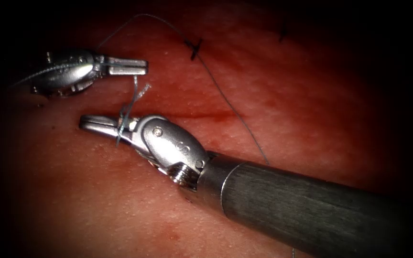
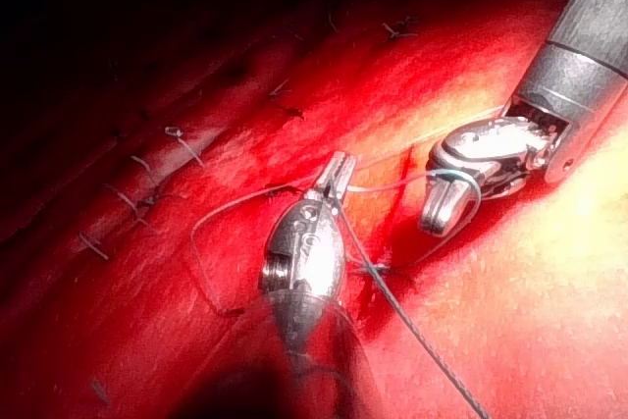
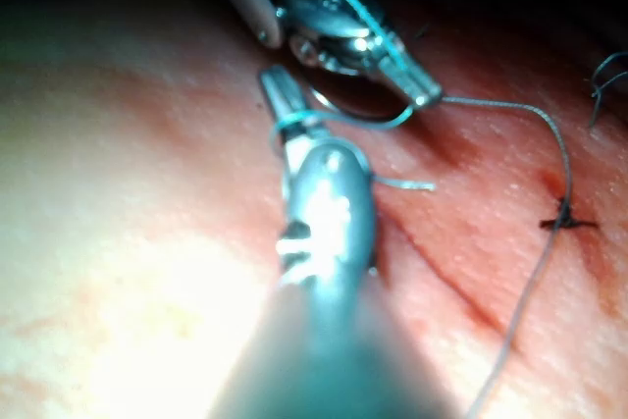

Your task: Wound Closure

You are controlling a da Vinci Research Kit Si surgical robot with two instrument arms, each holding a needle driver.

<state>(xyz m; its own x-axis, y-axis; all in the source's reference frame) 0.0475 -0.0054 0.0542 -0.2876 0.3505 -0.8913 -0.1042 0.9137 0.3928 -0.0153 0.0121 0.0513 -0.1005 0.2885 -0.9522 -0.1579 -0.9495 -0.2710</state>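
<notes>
One loop of thread circles my right tool (jaws pressed together, empty) while my left tool pinches the strand; it could slip off, I think.

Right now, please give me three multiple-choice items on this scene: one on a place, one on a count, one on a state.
1. Where is the thread wrapped?
A. around the right tool's jaws
B. around the left tool's shaft
C. lying flat only

2. How many tools are in the endoscope view?
A. one
B. two
C. three

3. The left tool's jaws are:
A. wide open
B. shut on the thread
C. biting the tissue

Answers: 1 A, a loop circles the right tool; 2 B, both appear; 3 B, thread leaves its closed tip.
</notes>
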